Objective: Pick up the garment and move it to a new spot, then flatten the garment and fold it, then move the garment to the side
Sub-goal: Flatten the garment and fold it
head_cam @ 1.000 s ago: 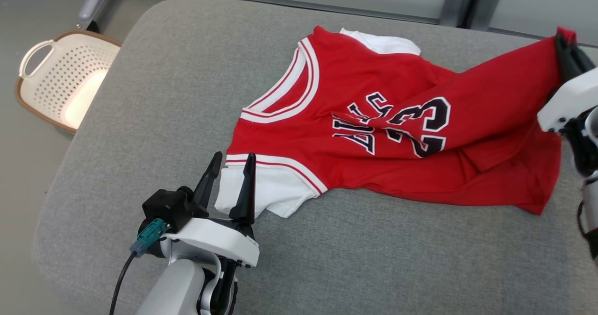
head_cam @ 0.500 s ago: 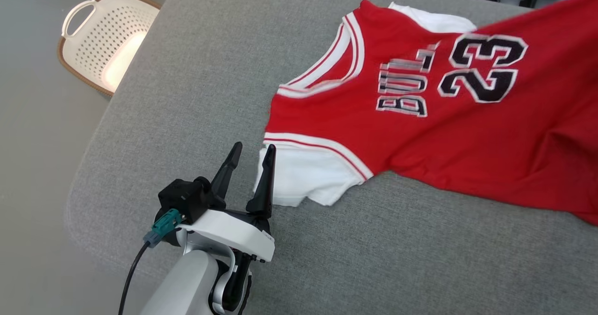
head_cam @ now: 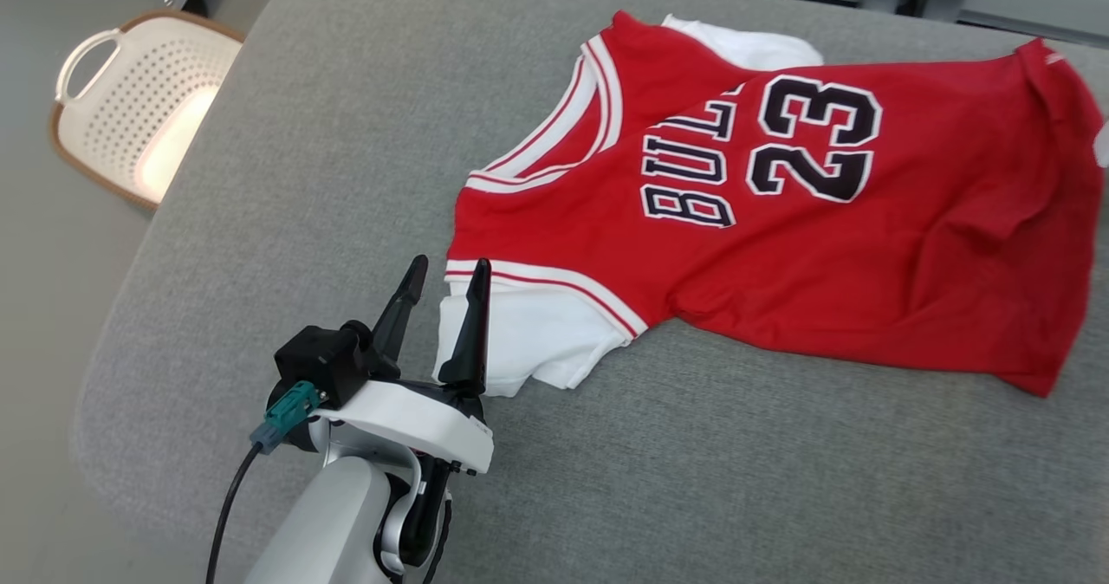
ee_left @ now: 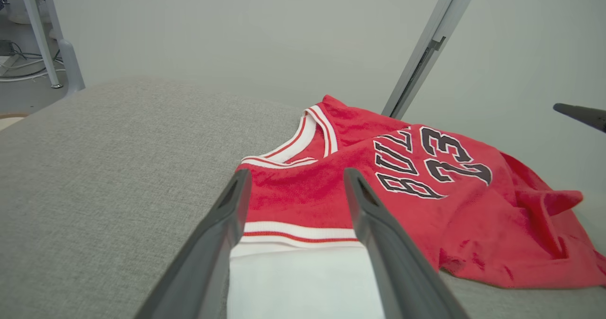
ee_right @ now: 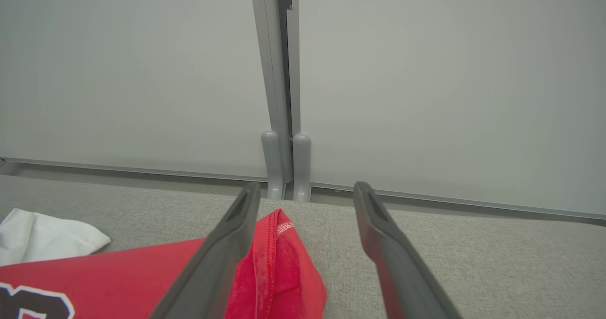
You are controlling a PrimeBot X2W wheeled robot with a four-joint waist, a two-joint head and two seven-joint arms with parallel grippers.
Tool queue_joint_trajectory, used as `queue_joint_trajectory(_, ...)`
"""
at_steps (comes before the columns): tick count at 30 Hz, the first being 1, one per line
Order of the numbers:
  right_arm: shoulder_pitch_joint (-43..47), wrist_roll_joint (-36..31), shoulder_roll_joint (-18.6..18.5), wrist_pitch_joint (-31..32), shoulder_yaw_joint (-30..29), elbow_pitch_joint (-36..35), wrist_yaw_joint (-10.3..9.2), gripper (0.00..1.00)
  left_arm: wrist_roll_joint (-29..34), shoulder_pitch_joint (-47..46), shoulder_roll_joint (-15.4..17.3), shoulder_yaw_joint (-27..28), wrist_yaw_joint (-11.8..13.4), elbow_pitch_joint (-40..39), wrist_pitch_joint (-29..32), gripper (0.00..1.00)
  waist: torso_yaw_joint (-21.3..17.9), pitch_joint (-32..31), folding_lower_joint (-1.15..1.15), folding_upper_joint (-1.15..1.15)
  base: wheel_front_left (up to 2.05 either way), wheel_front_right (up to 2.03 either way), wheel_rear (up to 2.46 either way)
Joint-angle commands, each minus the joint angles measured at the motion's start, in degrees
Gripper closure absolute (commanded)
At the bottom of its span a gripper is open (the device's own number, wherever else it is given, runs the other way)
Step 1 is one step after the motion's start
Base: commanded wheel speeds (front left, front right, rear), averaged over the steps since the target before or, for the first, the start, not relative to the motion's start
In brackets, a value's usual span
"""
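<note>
Leftmost, a perforated basket (head_cam: 130,116) sits off the left edge of the table (head_cam: 346,133). The left end effector (head_cam: 450,263) stands open over the near white sleeve (head_cam: 528,341) of the red garment (head_cam: 823,281), which lies spread centre to right. The right end effector (ee_right: 307,186) stands open over its far-right corner.

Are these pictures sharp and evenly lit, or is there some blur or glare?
Head view: sharp, even light, a bright patch inside the basket. Left wrist view: jersey print readable, left gripper slightly soft. Right wrist view: flat light, no glare, right gripper looms large.
</note>
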Motion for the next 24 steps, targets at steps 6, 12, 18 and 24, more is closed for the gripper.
queue_joint_trajectory(6,5.7,5.9,3.1,-8.2,4.2,-1.4,-0.01,0.0,1.7,1.5,0.3,2.1,-0.4,0.4,-0.1,0.0,-4.7,-5.2,0.0,0.0,0.0,0.0,0.0)
queue_joint_trajectory(12,16.7,16.6,5.8,-14.0,12.2,-9.3,0.0,0.0,3.2,4.2,0.3,4.4,-0.7,1.2,-0.1,0.0,-7.6,-8.9,0.0,0.0,0.0,0.0,0.0)
queue_joint_trajectory(18,31.8,25.3,5.5,-15.5,17.0,-23.1,0.0,0.0,4.8,6.6,0.3,6.6,-1.3,1.9,-0.1,0.0,-9.4,-11.0,0.0,0.0,0.0,0.0,0.0)
queue_joint_trajectory(24,43.7,27.9,7.4,-15.7,16.0,-32.7,0.0,0.0,5.5,7.9,0.3,7.2,-1.9,2.2,-0.1,0.0,-10.1,-11.1,0.0,0.0,0.0,0.0,0.0)
